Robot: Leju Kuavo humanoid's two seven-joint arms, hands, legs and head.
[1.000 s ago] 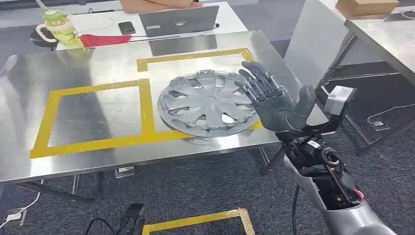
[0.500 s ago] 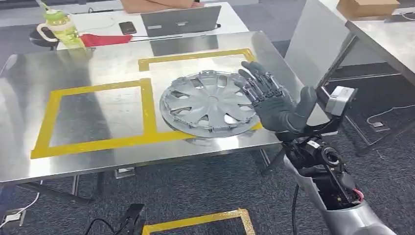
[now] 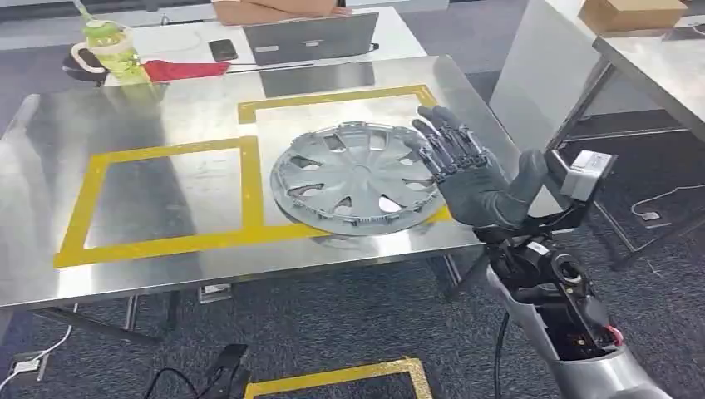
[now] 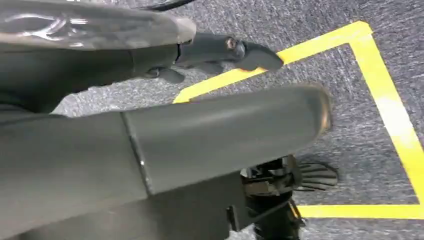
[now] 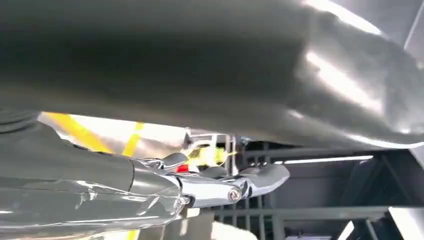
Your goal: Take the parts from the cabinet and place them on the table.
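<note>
Head view first: the grey plastic wheel cover with spoked cut-outs (image 3: 359, 177) lies flat on the shiny steel surface (image 3: 166, 258), just right of the yellow tape line (image 3: 249, 179) that splits the two marked boxes, most of it in the box nearer the right arm. The right robot hand (image 3: 478, 179) hovers just beside the wheel cover's near-right rim, dark fingers (image 3: 445, 141) fanned apart over its edge, thumb raised, palm empty; whether the fingertips touch the rim I cannot tell. Beyond the wheel cover, on a white table past the far edge of the surface, sit a grey laptop (image 3: 312, 37), a black phone (image 3: 221, 49), a red cloth (image 3: 187, 68) and a green-lidded bottle (image 3: 108, 46).

Left wrist view: the left robot hand (image 4: 220, 52) hangs over grey carpet (image 4: 350, 125) marked with yellow floor tape (image 4: 395, 120), its fingers held out straight, nothing in it.

Right wrist view: very close and blurred, one shiny finger (image 5: 230, 187) of the right robot hand stretched out, with nothing held
</note>
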